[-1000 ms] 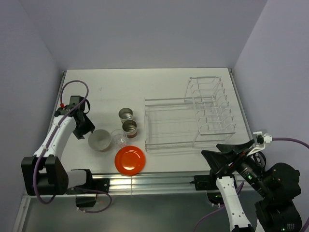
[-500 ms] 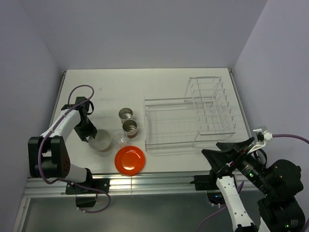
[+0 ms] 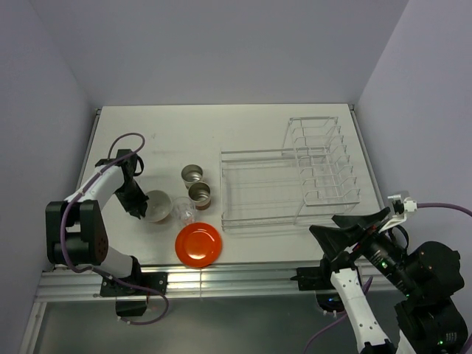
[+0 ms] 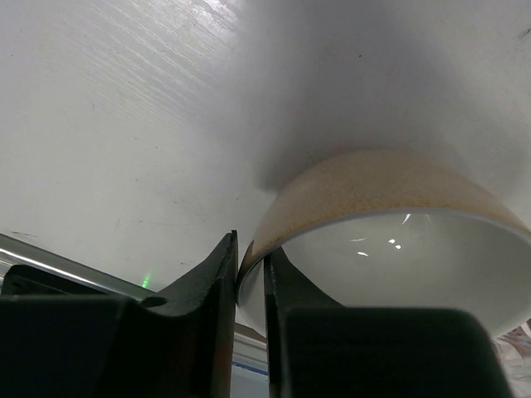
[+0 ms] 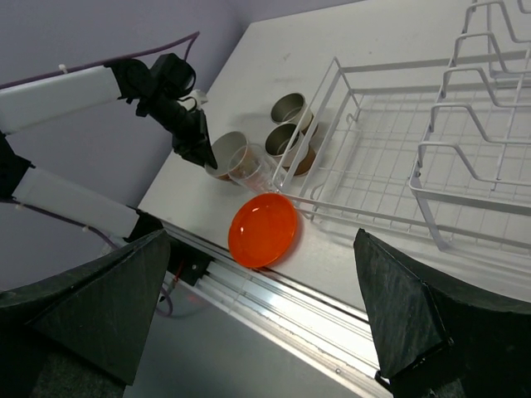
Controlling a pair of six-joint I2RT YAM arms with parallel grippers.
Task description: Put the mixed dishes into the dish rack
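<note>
- The left gripper (image 4: 250,274) is closed tight on the left rim of the bowl (image 3: 158,206), with one finger set inside the rim and one outside.
- The right gripper (image 5: 257,308) is held wide apart and empty over the near right table (image 3: 169,129) edge.
- The bowl is seen left of centre, with the glass (image 3: 182,211) just beside it on the right.
- The cups (image 3: 192,175) and the plate (image 3: 198,243) are placed between the bowl and the dish rack (image 3: 287,184).
- Bare table is seen far of the bowl.

The white tabletop (image 3: 243,133) is enclosed by plain pale lilac walls (image 3: 221,51) behind it and on both its sides. A silver metal rail (image 3: 236,274) runs along its near edge. The light is soft and even.
</note>
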